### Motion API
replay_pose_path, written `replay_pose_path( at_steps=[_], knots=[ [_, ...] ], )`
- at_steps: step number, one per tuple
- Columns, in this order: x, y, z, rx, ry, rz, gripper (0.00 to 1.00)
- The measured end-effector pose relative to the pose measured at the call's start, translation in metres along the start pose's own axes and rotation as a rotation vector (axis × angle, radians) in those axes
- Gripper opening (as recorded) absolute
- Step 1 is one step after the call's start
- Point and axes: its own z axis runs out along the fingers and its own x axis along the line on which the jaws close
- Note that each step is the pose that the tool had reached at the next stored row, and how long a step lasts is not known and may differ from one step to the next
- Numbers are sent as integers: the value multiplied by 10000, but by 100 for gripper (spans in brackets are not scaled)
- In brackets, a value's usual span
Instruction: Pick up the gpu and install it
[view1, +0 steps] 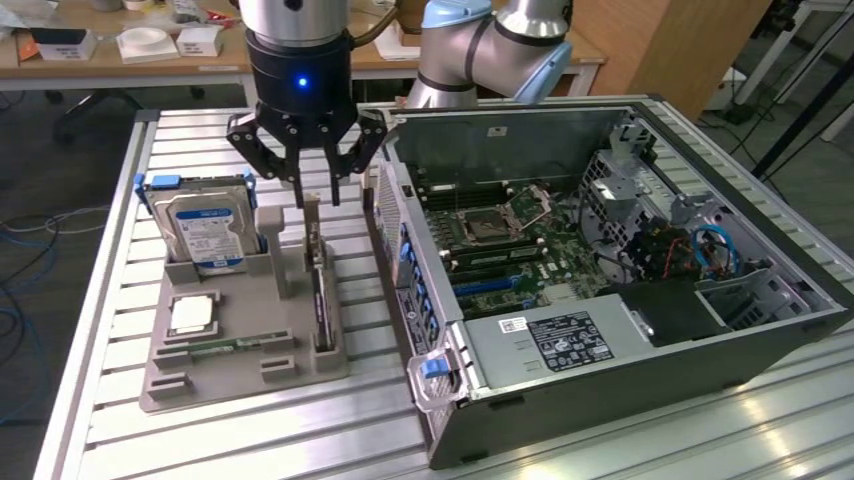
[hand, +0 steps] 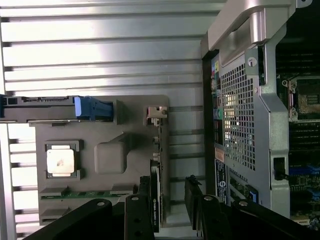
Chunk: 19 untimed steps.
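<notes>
grey tray (view1: 220, 378) holds hard drive (view1: 207, 225), chip (view1: 194, 315), memory stick (view1: 227, 347) and the thin dark gpu (view1: 322, 300) on edge; pincer (view1: 311, 188) wide above.

Thin dark gpu (view1: 319, 290) (hand: 155, 192), upright on edge in a slot of the grey holder (view1: 220, 372); metal bracket end apparently uppermost
</notes>
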Motion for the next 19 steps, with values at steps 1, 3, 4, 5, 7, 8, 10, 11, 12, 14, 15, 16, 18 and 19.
replay_pose_path(
  at_steps=[1, 3, 4, 5, 7, 8, 10, 11, 12, 14, 15, 16, 18, 19],
  knots=[
    [0, 0, 0, 1, 0, 0, 41],
    [0, -2, 0, 0, 0, -1, 41],
    [-1, -9, 0, 0, 1, -4, 41],
    [-2, -18, 0, 1, 2, -3, 41],
    [-3, -39, 2, 1, 1, -2, 41],
    [-4, -49, 3, 1, 1, -2, 41],
    [-5, -74, 8, 1, 0, -1, 41],
    [-6, -90, 15, 0, 1, -1, 41],
    [-6, -104, 28, 0, -2, -1, 41],
    [0, -119, 63, 0, -2, -1, 41],
    [5, -121, 81, 0, -3, 1, 41],
    [11, -124, 98, 1, -3, 0, 41],
    [23, -131, 135, 0, -3, -1, 41],
    [27, -140, 152, 1, -2, -4, 41]
  ],
)
